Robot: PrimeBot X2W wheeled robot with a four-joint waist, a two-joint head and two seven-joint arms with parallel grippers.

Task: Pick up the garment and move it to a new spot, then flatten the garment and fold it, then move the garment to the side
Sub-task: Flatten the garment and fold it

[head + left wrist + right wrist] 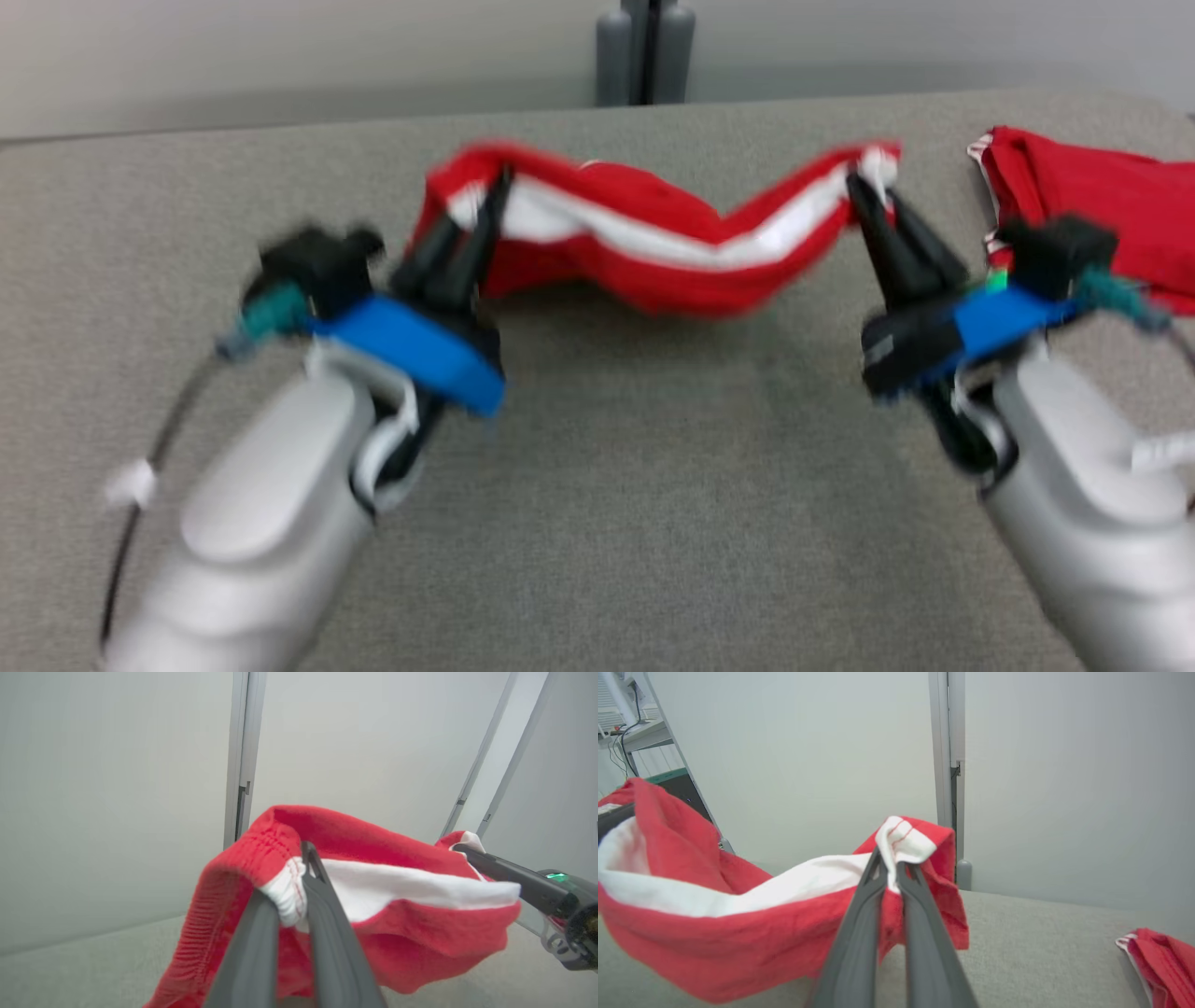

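Note:
The garment (653,238) is red with a white band and hangs slack above the grey table (616,504), strung between both grippers. My left gripper (490,191) is shut on its left end, where the elastic hem and white edge (289,896) are pinched between the fingers. My right gripper (864,187) is shut on the right end, clamping a white corner (901,842). The garment (738,914) sags in the middle between them. In the left wrist view the right gripper's fingers (504,872) reach in from the right.
A second red cloth (1092,210) lies at the table's far right, also seen as red cloth (1162,961) in the right wrist view. A grey post (644,51) stands behind the table's far edge. A pale wall lies beyond.

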